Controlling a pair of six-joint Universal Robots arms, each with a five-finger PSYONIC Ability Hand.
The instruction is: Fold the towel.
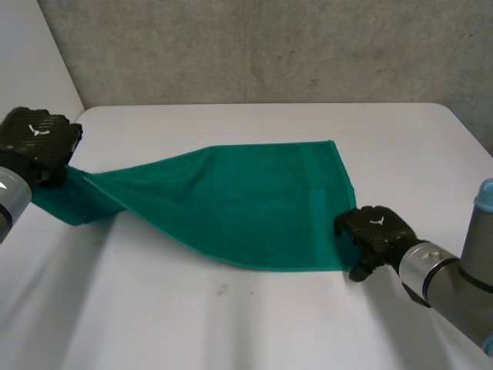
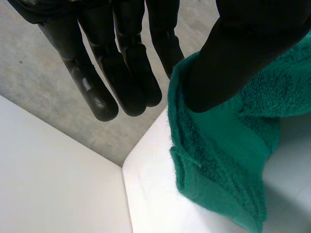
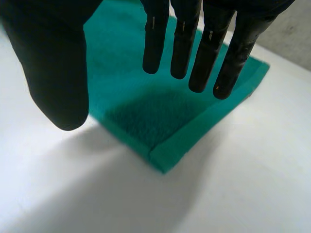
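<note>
A green towel (image 1: pixel 254 208) lies spread across the white table (image 1: pixel 231 324), and its left end is lifted off the surface. My left hand (image 1: pixel 38 139) holds that raised left end up at the table's left edge. In the left wrist view the thumb (image 2: pixel 243 53) presses on the bunched towel (image 2: pixel 218 160), which hangs down from it, while the fingers (image 2: pixel 97 92) stretch out beside it. My right hand (image 1: pixel 377 231) hovers at the towel's near right corner. Its fingers (image 3: pixel 180 48) are straight and apart from the thumb, above the flat towel corner (image 3: pixel 146 121), holding nothing.
A grey wall runs behind the table, and a pale wall stands close beside the table's left edge near my left hand. Bare tabletop stretches in front of the towel and behind it.
</note>
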